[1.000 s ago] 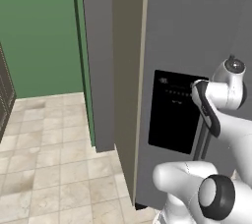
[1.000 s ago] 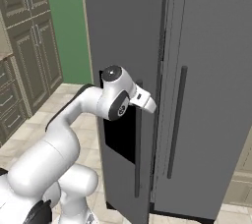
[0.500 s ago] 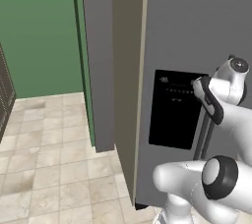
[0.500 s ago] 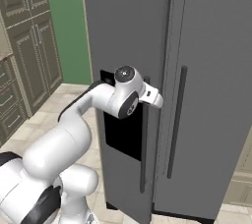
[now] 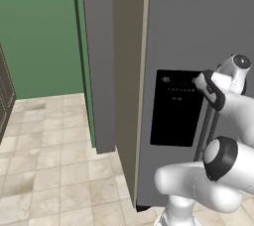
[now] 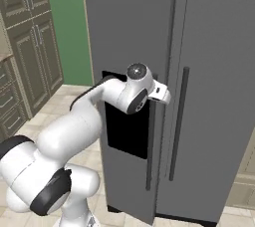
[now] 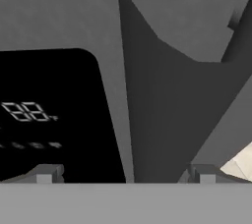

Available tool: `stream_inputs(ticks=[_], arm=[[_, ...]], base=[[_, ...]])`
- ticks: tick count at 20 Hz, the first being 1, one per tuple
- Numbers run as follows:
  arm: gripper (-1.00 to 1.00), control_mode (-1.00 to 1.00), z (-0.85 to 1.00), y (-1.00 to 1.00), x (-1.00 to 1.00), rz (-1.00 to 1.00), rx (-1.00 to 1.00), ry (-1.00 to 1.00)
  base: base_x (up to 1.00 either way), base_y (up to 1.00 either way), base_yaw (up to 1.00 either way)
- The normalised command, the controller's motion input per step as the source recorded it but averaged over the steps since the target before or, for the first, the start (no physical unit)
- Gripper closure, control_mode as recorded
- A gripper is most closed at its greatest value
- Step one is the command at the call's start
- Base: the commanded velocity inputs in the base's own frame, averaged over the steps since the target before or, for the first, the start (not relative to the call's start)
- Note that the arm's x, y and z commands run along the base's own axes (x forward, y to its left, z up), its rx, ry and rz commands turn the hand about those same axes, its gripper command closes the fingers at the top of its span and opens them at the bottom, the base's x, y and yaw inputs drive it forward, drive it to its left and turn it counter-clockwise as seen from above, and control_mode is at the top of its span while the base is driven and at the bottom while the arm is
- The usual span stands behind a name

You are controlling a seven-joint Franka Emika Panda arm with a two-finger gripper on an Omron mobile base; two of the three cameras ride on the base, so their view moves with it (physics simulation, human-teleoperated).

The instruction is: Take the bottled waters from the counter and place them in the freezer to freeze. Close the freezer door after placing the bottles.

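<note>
**Freezer door nearly shut, gripper pressing at its handle edge**

Arm is reaching from the lower right of the left base view toward the freezer door (image 5: 198, 46), which is standing slightly ajar, the side panel's beige edge showing beside it. The hand is sitting just beside the black dispenser panel (image 5: 176, 108), by the long handle, probably so a push there swings the door home.

From the right base view, the gripper (image 6: 160, 93) is pointing at the seam between the freezer door and the plain grey door (image 6: 219, 71), close against the dark bar handle (image 6: 150, 144).

In the hand view, both finger tips (image 7: 44, 174) are standing wide apart with nothing between them, facing the dispenser panel and handle. Bottles and counter are out of sight, so I cannot tell where the bottles are
</note>
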Motion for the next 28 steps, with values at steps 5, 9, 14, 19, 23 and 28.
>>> stream_inputs(ticks=[5,9,14,19,23,28], arm=[[-1.0,-1.0,0.0,0.0,0.34,0.01,0.0,0.0],[-1.0,-1.0,0.0,0.0,0.35,0.02,0.0,0.0],[-1.0,-1.0,0.0,0.0,0.35,0.03,0.0,0.0],[-1.0,-1.0,0.0,0.0,0.33,0.04,0.0,-0.02],[-1.0,-1.0,0.0,0.0,0.28,0.04,0.0,-0.06],[-1.0,-1.0,0.0,0.0,0.25,0.01,0.0,-0.06]], base=[[0.0,0.0,0.0],[0.0,0.0,0.0],[0.0,0.0,0.0],[0.0,0.0,0.0],[0.0,0.0,0.0],[0.0,0.0,0.0]])
